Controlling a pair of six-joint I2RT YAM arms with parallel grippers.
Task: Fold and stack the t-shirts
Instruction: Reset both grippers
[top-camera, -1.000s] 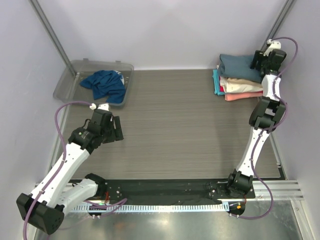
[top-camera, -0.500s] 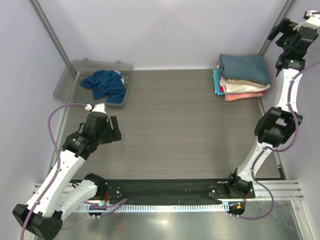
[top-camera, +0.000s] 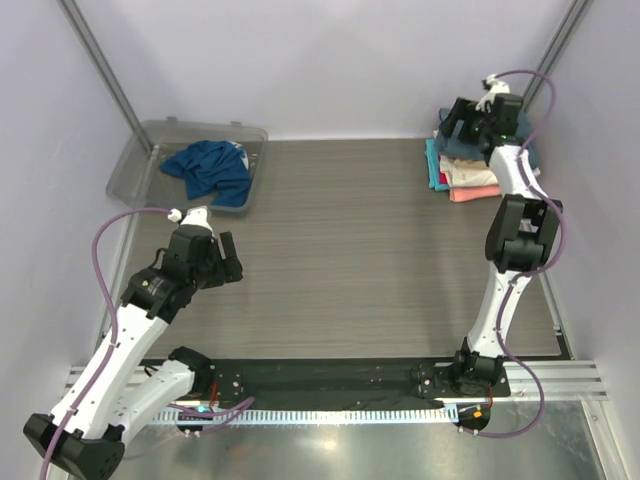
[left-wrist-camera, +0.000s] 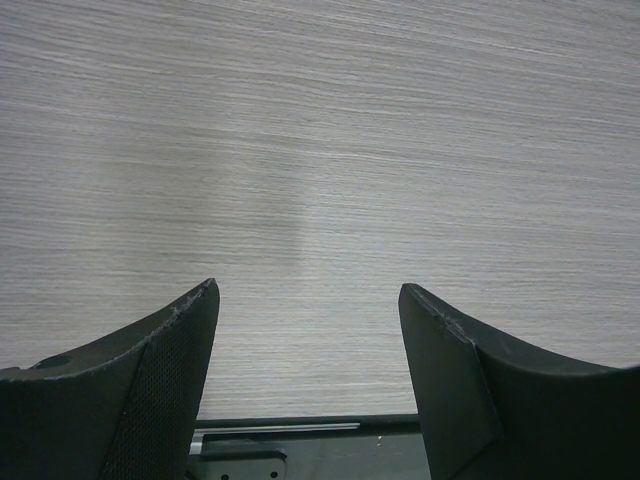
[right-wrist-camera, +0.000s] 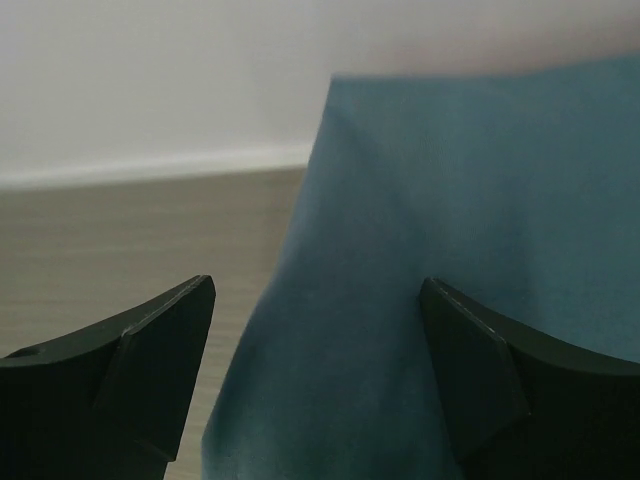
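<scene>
Right claw (right-wrist-camera: 315, 288) gapes wide, empty, swung back low over the folded stack (top-camera: 470, 178), whose slate-blue top shirt (right-wrist-camera: 450, 250) lies released. Left claw (left-wrist-camera: 308, 292) waits open above the table (left-wrist-camera: 320, 120). We judge the teal-blue shirt (top-camera: 210, 168) in the tub (top-camera: 150, 135) comes next.

— What sort of place is this?
— A robot lab cell: plain pale walls (top-camera: 300, 60), metal posts (top-camera: 100, 62), two cabled arms (top-camera: 135, 315) bolted to a rail (top-camera: 330, 378) at a wood-grain bench (top-camera: 350, 250).
</scene>
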